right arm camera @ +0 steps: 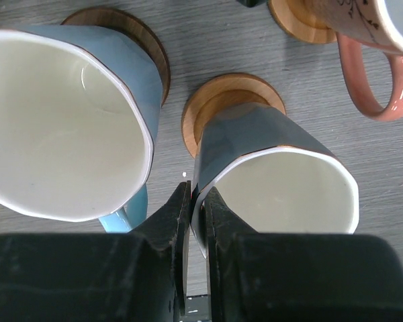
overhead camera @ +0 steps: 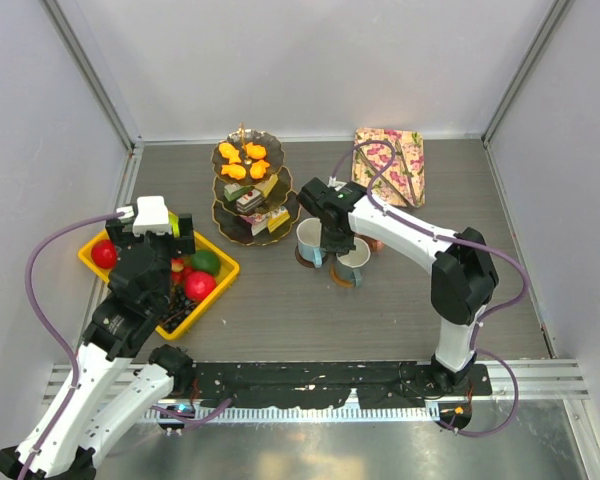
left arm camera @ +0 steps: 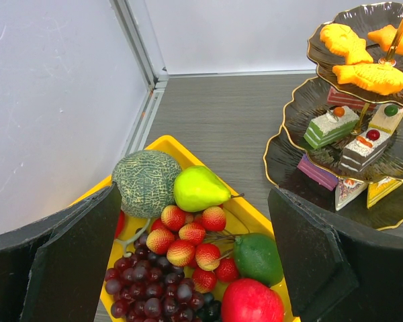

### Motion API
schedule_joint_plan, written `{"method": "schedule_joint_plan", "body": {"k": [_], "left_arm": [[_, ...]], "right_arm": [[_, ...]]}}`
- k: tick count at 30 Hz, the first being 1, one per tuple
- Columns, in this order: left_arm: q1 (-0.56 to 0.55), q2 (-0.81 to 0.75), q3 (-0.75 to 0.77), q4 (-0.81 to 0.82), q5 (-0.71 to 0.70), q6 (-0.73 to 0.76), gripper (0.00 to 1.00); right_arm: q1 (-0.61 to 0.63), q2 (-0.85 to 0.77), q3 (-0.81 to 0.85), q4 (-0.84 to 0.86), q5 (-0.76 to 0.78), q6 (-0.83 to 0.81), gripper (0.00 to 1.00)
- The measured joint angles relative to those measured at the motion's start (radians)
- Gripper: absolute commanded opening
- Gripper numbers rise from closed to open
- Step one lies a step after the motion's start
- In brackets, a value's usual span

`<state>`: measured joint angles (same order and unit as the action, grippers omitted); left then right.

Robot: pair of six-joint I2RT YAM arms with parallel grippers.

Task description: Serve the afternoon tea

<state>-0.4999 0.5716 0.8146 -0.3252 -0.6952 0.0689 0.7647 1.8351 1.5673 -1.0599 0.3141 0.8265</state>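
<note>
1. Table (overhead camera: pixel 280 320): grey wood-grain top, carrying all items listed below.
2. At 11 o'clock: tiered stand (overhead camera: pixel 228 225).
3. At 1 o'clock: flowered box (overhead camera: pixel 390 165), lying flat.
4. At 9 o'clock: yellow crate (overhead camera: pixel 224 268).
5. Near centre: round wooden coasters (right arm camera: pixel 232 100), close together.

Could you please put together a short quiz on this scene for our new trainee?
1. True or false: the left gripper is shut on a pear.
2. What does the right gripper grip? A) the rim of the dark mug; B) a coaster; C) a cake slice.
3. Fill in: the stand has ___ tiers.

Key: 1 false, it hangs open over the fruit; 2 A; 3 three.
</note>
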Motion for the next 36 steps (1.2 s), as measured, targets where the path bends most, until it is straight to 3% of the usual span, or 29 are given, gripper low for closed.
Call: {"method": "schedule_joint_plan", "body": {"k": [7, 10, 14, 17, 25, 26, 32, 36], "left_arm": [[0.000, 0.000, 0.000, 0.000, 0.000, 0.000, 0.98], [0.000, 0.000, 0.000, 0.000, 0.000, 0.000, 0.98], [0.000, 0.000, 0.000, 0.000, 0.000, 0.000, 0.98], [0.000, 0.000, 0.000, 0.000, 0.000, 0.000, 0.99], [0.003, 0.000, 0.000, 0.000, 0.000, 0.000, 0.98], [0.004, 0.000, 0.000, 0.000, 0.000, 0.000, 0.98], [0.019, -0.005, 0.000, 0.000, 0.016, -0.002, 0.98], [0.051, -0.028, 0.000, 0.000, 0.039, -0.011, 0.99]], "right_arm": [[0.000, 0.022, 0.022, -0.015, 0.013, 0.019, 0.06], [0.000, 0.029, 0.033, -0.019, 0.014, 0.029, 0.13], [-0.003, 0.038, 0.045, -0.023, 0.011, 0.045, 0.29], [-0.004, 0.038, 0.047, -0.021, 0.003, 0.053, 0.47], [-0.005, 0.006, 0.050, -0.010, -0.006, 0.062, 0.66], [-0.005, -0.009, 0.051, -0.006, -0.005, 0.063, 0.74], [-0.005, -0.195, 0.058, 0.044, 0.046, 0.001, 0.96], [-0.033, -0.340, 0.024, 0.140, 0.106, -0.101, 0.99]]}}
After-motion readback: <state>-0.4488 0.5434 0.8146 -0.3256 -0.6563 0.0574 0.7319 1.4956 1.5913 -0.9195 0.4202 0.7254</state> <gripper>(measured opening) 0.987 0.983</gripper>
